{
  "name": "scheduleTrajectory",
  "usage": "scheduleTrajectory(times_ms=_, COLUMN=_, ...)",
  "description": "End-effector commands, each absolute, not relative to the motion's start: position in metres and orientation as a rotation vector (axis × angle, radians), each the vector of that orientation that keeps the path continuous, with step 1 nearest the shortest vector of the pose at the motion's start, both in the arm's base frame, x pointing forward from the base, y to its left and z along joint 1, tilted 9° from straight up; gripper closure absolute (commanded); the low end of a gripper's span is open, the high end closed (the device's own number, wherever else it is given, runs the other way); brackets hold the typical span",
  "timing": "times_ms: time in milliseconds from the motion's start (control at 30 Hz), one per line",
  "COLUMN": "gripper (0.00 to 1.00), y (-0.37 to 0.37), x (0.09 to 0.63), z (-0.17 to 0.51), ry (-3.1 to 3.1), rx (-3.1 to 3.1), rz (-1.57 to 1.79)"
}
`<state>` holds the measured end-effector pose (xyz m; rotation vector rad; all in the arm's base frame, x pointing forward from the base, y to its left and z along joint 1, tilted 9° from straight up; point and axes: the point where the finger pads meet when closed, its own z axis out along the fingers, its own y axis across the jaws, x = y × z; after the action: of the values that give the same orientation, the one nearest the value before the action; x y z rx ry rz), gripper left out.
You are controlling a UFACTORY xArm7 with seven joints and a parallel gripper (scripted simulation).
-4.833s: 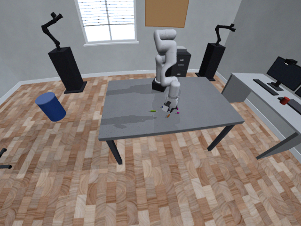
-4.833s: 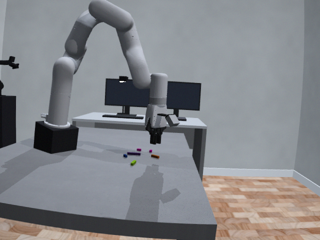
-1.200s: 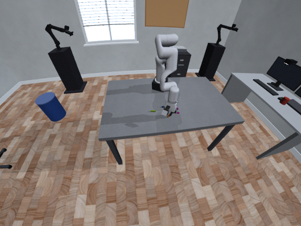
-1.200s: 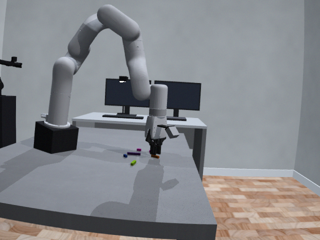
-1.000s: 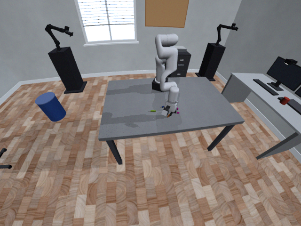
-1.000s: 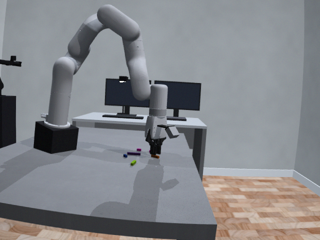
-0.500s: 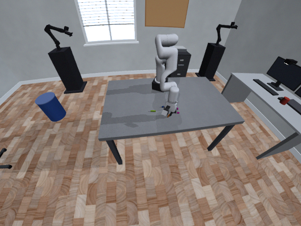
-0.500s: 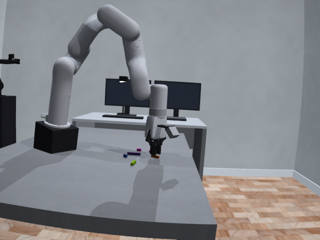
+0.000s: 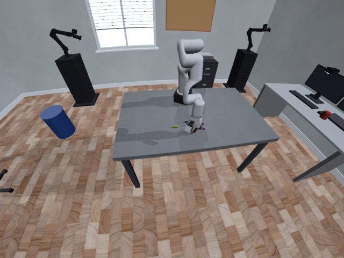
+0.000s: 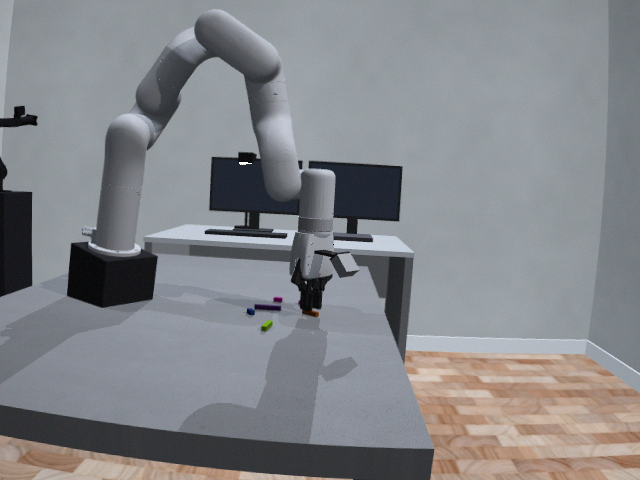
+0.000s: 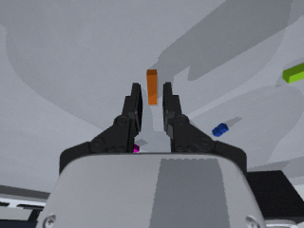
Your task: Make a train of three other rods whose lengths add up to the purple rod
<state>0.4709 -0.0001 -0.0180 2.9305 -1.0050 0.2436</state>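
Your gripper stands parted; the wrist view hides the purple rod, which the exterior view shows beside the jaws.

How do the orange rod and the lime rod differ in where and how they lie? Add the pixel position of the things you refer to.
In the wrist view the orange rod [image 9: 192, 132] [image 10: 310, 313] [image 11: 152, 87] runs nearly straight up and down, while the lime rod [image 9: 174, 126] [image 10: 266, 325] [image 11: 294, 73] slants across. The orange rod sits near the open jaws; the lime rod is well off to one side. The wrist view shows the orange rod whole but cuts off the lime rod. Both lie flat, apart from each other.
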Motion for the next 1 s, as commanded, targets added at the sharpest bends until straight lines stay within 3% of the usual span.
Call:
scheduleTrajectory(times_ms=0, gripper=0.76, y=0.0, x=0.473, z=-0.019, ry=-1.005, rx=2.932, rz=0.249)
scheduleTrajectory(times_ms=967, gripper=0.76, y=-0.001, x=0.474, z=-0.029, ry=-1.005, rx=2.932, rz=0.249)
